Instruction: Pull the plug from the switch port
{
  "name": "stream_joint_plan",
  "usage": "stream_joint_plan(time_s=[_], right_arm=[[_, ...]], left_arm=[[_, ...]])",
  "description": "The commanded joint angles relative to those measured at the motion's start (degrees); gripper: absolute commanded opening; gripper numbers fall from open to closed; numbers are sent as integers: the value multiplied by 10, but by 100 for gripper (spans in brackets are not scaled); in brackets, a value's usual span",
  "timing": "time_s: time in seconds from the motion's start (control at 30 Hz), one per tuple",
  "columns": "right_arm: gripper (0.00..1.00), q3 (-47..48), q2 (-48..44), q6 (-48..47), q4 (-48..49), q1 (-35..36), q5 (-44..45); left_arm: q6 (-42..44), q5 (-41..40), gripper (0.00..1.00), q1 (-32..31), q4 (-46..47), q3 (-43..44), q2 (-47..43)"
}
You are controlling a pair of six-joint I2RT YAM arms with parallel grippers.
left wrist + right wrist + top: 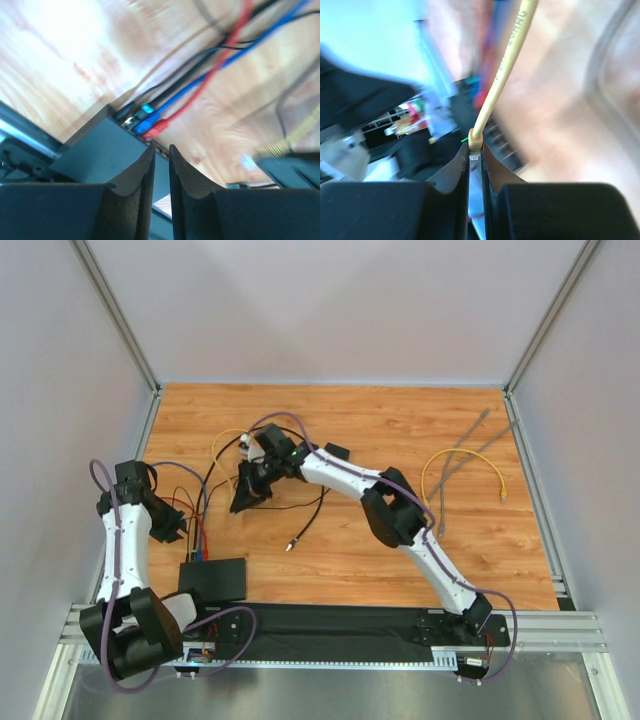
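Note:
The switch port (214, 578) is a flat black box near the table's front left; it also shows in the left wrist view (100, 150). Red (165, 125), blue (145, 124) and black plugs sit in its socket row. My left gripper (186, 530) hovers just behind the box, its jaws nearly together and empty in the left wrist view (161, 152). My right gripper (244, 498) is above the table behind the switch, shut on a yellow plug (475, 143) whose yellow cable (505, 65) runs away from it. That plug is clear of the switch.
A second yellow cable (462, 462) and grey cables (470, 445) lie at the right. A small black block (336, 451) and a thin black cord with a jack end (291, 543) lie mid-table. Tangled cables (205, 500) run behind the switch. Walls enclose the table.

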Motion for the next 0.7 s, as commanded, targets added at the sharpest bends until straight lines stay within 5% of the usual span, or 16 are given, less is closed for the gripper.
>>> stream_joint_plan(time_s=[0.0, 0.33, 0.43, 0.67], right_arm=[[0, 24, -150, -35, -57, -27, -55], [0, 4, -362, 60, -35, -180, -98], [0, 5, -406, 100, -18, -254, -124], [0, -53, -468, 51, -97, -420, -120]], left_arm=[[35, 18, 25, -12, -9, 12, -22], [78, 188, 26, -14, 67, -8, -51], [75, 201, 40, -13, 82, -20, -55], [83, 220, 48, -13, 90, -24, -65]])
